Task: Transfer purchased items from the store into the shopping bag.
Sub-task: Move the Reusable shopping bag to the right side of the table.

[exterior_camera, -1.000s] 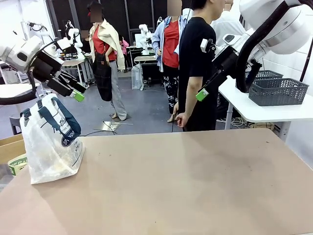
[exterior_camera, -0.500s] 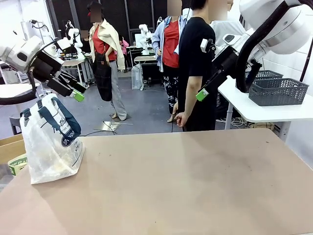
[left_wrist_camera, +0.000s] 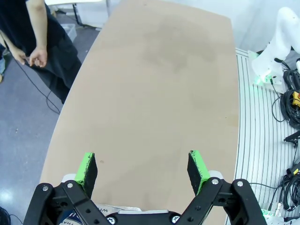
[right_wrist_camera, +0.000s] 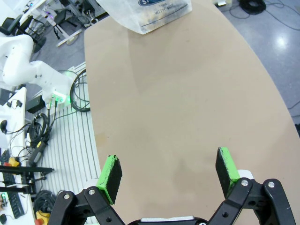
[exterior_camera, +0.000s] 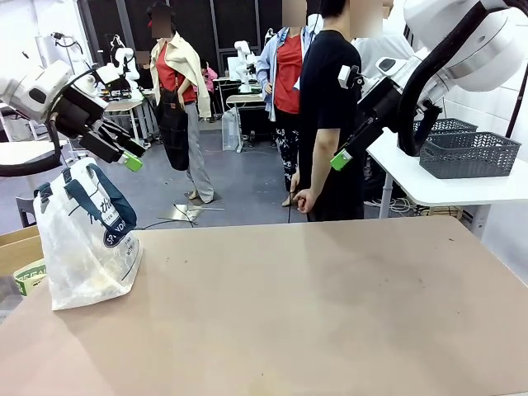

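The shopping bag [exterior_camera: 87, 239], translucent white with navy handles and a round logo, stands on the brown table [exterior_camera: 313, 313] at its left edge. It also appears at the top of the right wrist view [right_wrist_camera: 150, 14]. My left gripper [exterior_camera: 128, 157] hangs open in the air just above the bag, and its green pads stand wide apart over bare table [left_wrist_camera: 142, 168]. My right gripper [exterior_camera: 342, 157] is raised high at the right and open, with nothing between its fingers [right_wrist_camera: 171, 176]. The store [exterior_camera: 469, 154], a dark grey lattice basket, sits on a white side table at the right. The purchased items are out of view.
A person in black [exterior_camera: 330, 124] stands at the table's far edge, one hand [exterior_camera: 304, 200] hanging down. A second grey basket [exterior_camera: 450, 125] sits behind the first. A brown cardboard box [exterior_camera: 18, 252] stands left of the bag. Cables and the other arm's base [right_wrist_camera: 28, 65] lie beside the table.
The person in black has shifted very slightly. Both arms and the bag stand as before.
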{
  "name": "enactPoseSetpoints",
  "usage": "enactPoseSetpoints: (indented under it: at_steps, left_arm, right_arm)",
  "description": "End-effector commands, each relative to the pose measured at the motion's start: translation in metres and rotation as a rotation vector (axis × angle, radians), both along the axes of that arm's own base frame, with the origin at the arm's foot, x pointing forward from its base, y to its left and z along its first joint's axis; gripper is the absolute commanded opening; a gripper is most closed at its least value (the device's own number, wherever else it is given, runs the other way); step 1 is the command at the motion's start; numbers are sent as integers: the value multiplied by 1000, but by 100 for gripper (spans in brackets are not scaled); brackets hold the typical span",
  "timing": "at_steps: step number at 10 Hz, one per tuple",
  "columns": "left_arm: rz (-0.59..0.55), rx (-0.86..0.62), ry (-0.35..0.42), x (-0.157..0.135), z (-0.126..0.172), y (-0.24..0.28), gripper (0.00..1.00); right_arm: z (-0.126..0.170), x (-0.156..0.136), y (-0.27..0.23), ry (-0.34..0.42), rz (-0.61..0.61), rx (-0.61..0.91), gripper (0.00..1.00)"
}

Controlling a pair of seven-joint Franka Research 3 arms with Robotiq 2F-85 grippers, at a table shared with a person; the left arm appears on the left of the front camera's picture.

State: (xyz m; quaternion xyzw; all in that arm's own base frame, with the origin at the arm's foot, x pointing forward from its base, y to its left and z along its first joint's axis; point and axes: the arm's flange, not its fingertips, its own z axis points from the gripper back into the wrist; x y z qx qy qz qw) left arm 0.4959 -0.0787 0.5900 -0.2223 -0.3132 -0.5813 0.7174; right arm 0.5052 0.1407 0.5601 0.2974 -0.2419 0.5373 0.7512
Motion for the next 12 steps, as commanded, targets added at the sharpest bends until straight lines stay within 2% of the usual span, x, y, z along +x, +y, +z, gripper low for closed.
enactPoseSetpoints:
  at_steps: [1,12]
  left_arm:
    - [12,-9,-3,0,-1,0,100]
    - [12,-9,-3,0,-1,0,100]
  right_arm:
    - [-1,0,1,-7,-12,-4,100]
    - [-1,0,1,-7,-12,-4,100]
